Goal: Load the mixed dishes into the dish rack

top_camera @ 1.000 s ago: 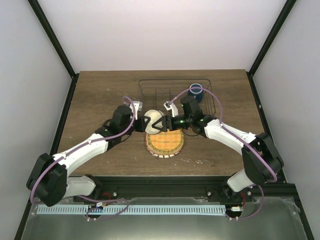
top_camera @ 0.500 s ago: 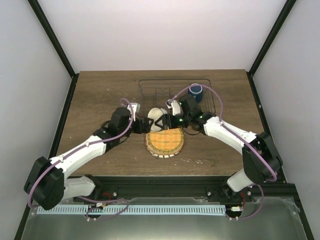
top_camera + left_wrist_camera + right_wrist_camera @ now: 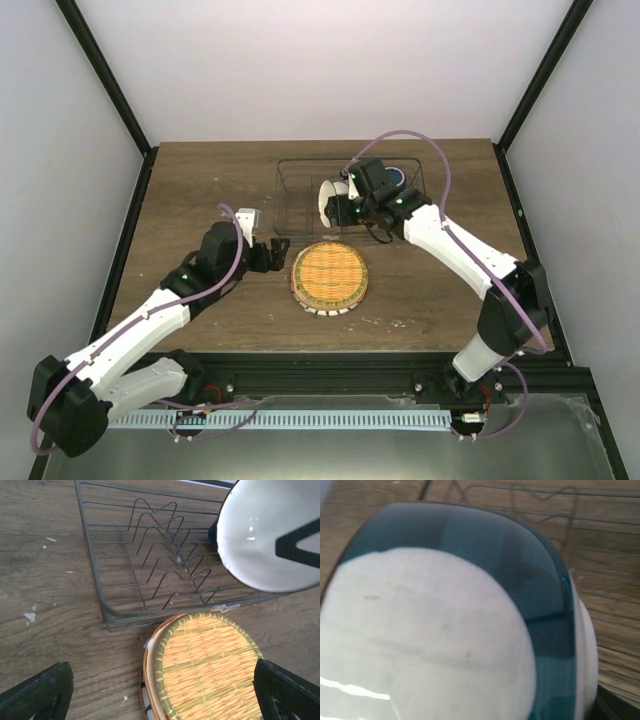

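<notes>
The right tool (image 3: 338, 205) grips the small cream-white bowl (image 3: 325, 202) by its rim, tilted on edge above the dish rack (image 3: 295, 175). The left tool (image 3: 275, 250) gapes wide beside the woven plate (image 3: 330, 277) on the tabletop (image 3: 200, 190). Released crooked, the bowl may tip over or knock the mug (image 3: 395, 180).

Plain white walls (image 3: 320, 60) are closing in the scene on the left, right and far sides, with slanting black metal posts (image 3: 105, 75) running along their corners. A dark brown wood-grain table (image 3: 190, 190) is lying under soft, even light, showing small white flecks (image 3: 30, 616).
</notes>
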